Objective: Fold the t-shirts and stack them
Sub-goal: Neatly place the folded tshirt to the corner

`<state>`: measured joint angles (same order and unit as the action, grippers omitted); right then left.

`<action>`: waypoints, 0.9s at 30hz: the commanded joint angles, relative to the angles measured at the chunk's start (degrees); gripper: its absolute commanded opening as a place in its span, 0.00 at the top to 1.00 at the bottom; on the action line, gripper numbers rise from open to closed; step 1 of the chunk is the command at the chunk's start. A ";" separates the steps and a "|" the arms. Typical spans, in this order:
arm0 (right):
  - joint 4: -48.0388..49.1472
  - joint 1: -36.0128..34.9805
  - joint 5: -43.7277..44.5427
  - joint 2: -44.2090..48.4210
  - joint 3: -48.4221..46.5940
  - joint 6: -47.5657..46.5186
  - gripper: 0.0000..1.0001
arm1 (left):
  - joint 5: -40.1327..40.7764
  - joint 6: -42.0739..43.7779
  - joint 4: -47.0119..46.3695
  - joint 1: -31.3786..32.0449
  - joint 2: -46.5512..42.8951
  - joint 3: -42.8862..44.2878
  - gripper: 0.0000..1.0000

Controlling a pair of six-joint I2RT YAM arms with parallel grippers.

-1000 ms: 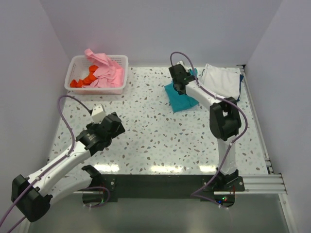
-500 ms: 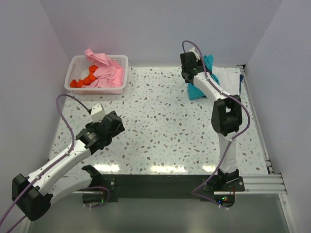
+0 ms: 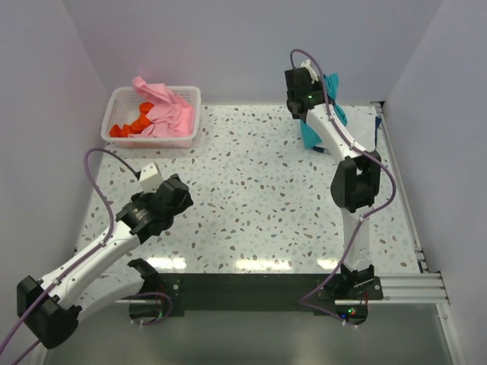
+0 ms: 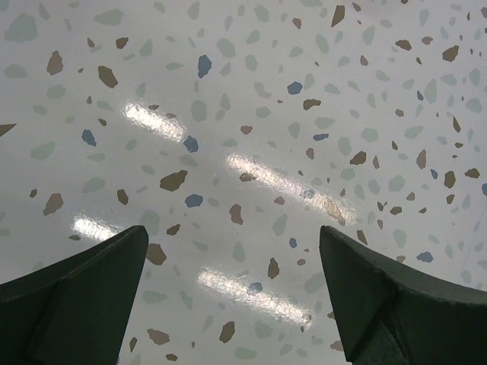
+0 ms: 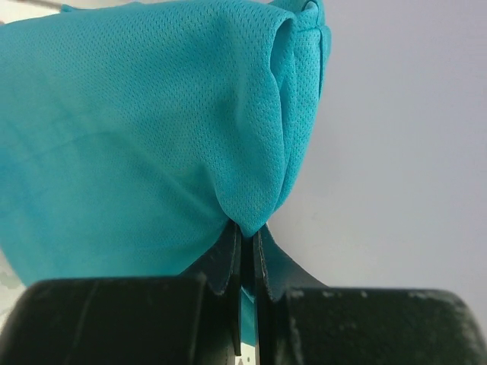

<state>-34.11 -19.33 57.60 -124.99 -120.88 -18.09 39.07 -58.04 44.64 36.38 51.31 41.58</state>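
Right claw [image 5: 246, 255] at btm centre, dark body across the btm edge. Its two fingers [image 5: 222, 266] are pressed nearly together w/ only a thin slit between, and teal t-shirt [image 5: 144, 137] is pinched in that slit. Cloth is fine mesh knit and fills most of the upper L and centre of the frame. It narrows down to the pinch point. Along the shirt's R edge the fabric is rolled or doubled into a thick fold w/ a few layers bunched at top. A bit of teal also shows below the pinch, R of the slit. R side is a plain pale backdrop [image 5: 403, 152].
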 commanded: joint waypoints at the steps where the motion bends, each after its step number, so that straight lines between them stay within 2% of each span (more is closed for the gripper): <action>1: -2.63 -0.09 0.93 1.76 -5.24 0.77 1.00 | 1.89 -0.49 -0.43 -0.43 -0.86 1.84 0.00; 13: -4.30 0.87 -0.65 4.66 -5.68 1.47 1.00 | 1.10 -0.49 -1.05 -0.43 -1.39 1.57 0.00; 18: -8.07 2.10 -6.53 5.98 -6.73 4.72 1.00 | 0.75 -0.14 -1.75 -0.43 -0.86 1.66 0.00; 27: -10.27 4.65 -11.28 7.83 -7.35 8.50 1.00 | -0.13 0.47 -2.63 -0.43 0.46 1.84 0.00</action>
<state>-43.62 -15.77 48.05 -122.50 -125.12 -11.84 38.28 -57.91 43.83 36.38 51.57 41.58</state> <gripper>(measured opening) 0.036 0.997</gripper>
